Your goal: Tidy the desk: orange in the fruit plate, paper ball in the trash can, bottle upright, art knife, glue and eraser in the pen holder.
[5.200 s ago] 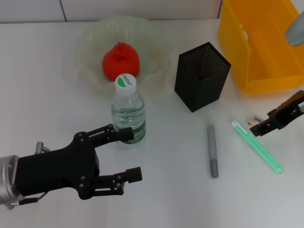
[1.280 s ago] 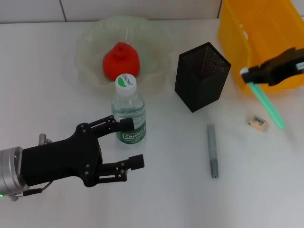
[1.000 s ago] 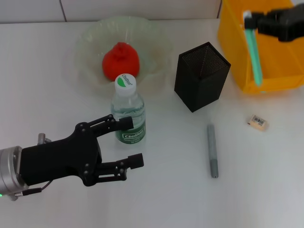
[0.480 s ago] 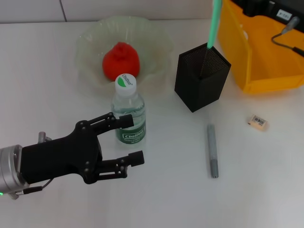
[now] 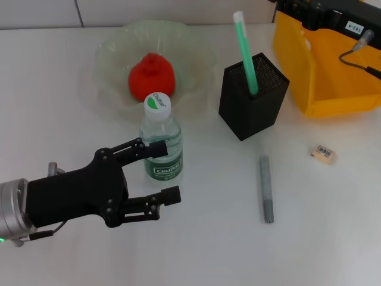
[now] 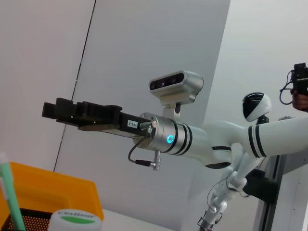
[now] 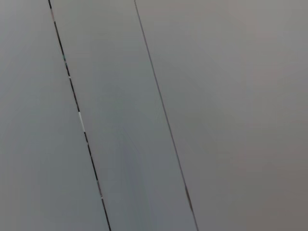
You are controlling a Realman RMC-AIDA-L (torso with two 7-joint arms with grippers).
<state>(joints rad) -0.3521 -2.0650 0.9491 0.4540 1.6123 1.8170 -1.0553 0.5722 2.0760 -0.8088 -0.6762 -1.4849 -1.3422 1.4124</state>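
The mint-green glue [image 5: 245, 53] stands leaning in the black mesh pen holder [image 5: 253, 98], free of any gripper. My right gripper [image 6: 53, 111] is open and empty, held high over the yellow trash can [image 5: 333, 71]; only its arm [image 5: 321, 12] shows in the head view. The grey art knife [image 5: 266, 187] and the beige eraser [image 5: 323, 153] lie on the table in front of the holder. The bottle [image 5: 161, 140] stands upright. My left gripper [image 5: 164, 173] is open just in front of it. The orange [image 5: 152, 74] lies in the fruit plate [image 5: 113, 42].
The white table carries the plate at the back left, the holder in the middle and the bin at the back right. In the left wrist view the bottle cap [image 6: 76, 222], the glue [image 6: 10, 202] and the bin [image 6: 53, 192] show low down.
The glue has dropped into the pen holder and now leans there. My right gripper has let go of it and drawn back over the bin. The left arm has barely moved.
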